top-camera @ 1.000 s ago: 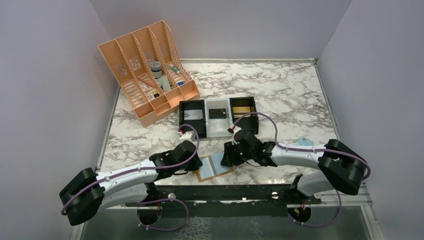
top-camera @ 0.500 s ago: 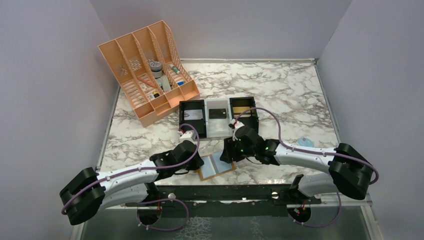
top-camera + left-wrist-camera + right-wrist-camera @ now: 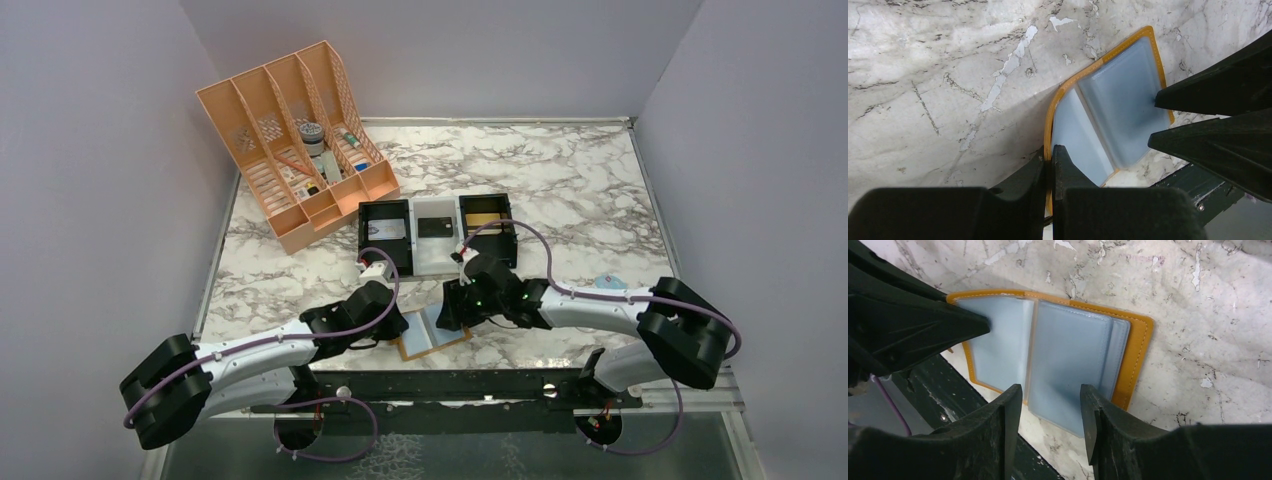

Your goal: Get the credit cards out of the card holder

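Observation:
The card holder (image 3: 428, 340) lies open near the table's front edge, with a tan rim (image 3: 1136, 352) and pale blue panels (image 3: 1120, 102). My left gripper (image 3: 400, 326) is shut on its left tan edge, the fingertips (image 3: 1060, 156) pinching the rim. A pale blue plastic sleeve (image 3: 1064, 407) pokes out past the holder's near edge. My right gripper (image 3: 1050, 402) hovers open over the right half, its fingers either side of that protruding sleeve without closing on it. In the top view it (image 3: 448, 312) covers the holder's right end.
A row of black, white and black bins (image 3: 436, 235) stands just behind the holder. An orange file organizer (image 3: 295, 150) sits at the back left. A clear-blue packet (image 3: 610, 283) lies to the right. The black front rail (image 3: 450, 385) runs right below the holder.
My right gripper has shifted slightly left over the holder and its jaws stand a little wider. The left gripper still holds the holder's edge in the same place.

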Robot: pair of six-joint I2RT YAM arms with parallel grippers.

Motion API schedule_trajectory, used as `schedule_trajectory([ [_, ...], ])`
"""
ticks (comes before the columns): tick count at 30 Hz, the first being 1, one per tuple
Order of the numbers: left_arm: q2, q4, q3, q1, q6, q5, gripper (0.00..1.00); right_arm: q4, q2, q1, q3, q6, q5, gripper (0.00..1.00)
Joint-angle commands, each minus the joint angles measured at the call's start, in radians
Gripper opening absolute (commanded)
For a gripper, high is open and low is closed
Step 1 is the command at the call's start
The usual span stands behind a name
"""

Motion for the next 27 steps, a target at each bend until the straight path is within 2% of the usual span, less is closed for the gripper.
schedule_trajectory([
  [1, 0.009, 0.017, -0.007, -0.006, -0.007, -0.014, 0.0, 0.041, 0.035, 0.006, -0.003, 0.005, -0.023, 0.46],
  [6, 0.016, 0.018, -0.007, -0.006, -0.006, -0.012, 0.0, 0.005, 0.037, 0.006, 0.007, 0.008, 0.027, 0.46],
  [15, 0.023, 0.018, 0.001, -0.006, -0.001, -0.013, 0.0, -0.049, -0.074, 0.007, 0.021, -0.036, 0.085, 0.47],
  [27, 0.04, 0.02, 0.01, -0.006, 0.003, -0.007, 0.0, -0.013, 0.06, 0.006, 0.003, -0.01, 0.021, 0.47],
])
